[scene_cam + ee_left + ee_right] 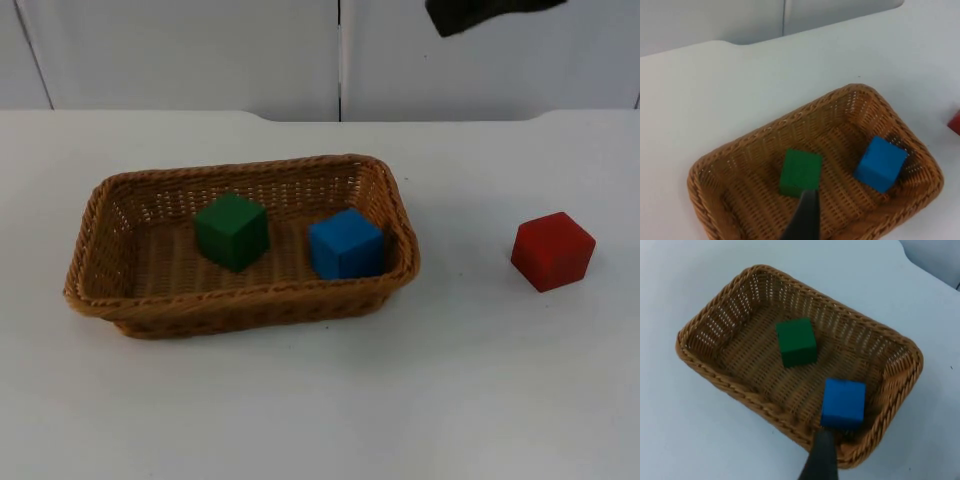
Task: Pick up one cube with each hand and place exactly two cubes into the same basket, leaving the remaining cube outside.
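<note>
A brown wicker basket (pixel 100 290) stands on the left half of the white table. Inside it a green cube (pixel 231 231) rests near the middle and a blue cube (pixel 346 243) sits against the right wall, a small gap between them. A red cube (pixel 552 250) lies on the bare table to the right, well outside the basket. My left gripper (pixel 805 220) hovers high up, away from the basket. My right gripper (pixel 821 460) hangs high, also away from the basket. Nothing is held.
A dark part of the right arm (pixel 490 12) juts in at the back, in front of the grey partition wall (pixel 180 50). White table top (pixel 320 400) stretches in front of the basket and around the red cube.
</note>
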Robot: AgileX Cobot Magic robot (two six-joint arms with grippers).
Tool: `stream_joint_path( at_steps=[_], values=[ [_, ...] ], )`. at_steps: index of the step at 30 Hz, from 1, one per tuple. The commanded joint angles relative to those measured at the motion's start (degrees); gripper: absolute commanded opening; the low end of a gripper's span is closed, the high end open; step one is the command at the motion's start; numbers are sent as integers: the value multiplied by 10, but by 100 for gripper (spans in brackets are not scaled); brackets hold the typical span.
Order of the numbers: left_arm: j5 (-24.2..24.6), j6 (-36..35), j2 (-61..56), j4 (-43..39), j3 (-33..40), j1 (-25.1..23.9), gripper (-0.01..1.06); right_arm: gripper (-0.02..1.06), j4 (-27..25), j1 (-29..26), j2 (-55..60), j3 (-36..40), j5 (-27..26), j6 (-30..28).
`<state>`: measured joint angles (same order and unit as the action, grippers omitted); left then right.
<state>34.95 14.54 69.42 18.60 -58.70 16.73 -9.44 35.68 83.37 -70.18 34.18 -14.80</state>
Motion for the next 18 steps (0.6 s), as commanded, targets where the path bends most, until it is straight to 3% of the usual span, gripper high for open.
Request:
stream_joint_path(
  at_steps=[1, 8, 18],
  values=[
    [11, 0, -18, 2, 3, -2, 80, 66, -3, 0, -22, 18, -13, 3],
    [38, 0, -65, 6, 11, -2, 80, 66, -3, 0, -65, 57, -15, 4],
    [21, 0, -171, 7, 116, -2, 80, 66, -4, 0, -123, 100, -19, 15]
  ],
)
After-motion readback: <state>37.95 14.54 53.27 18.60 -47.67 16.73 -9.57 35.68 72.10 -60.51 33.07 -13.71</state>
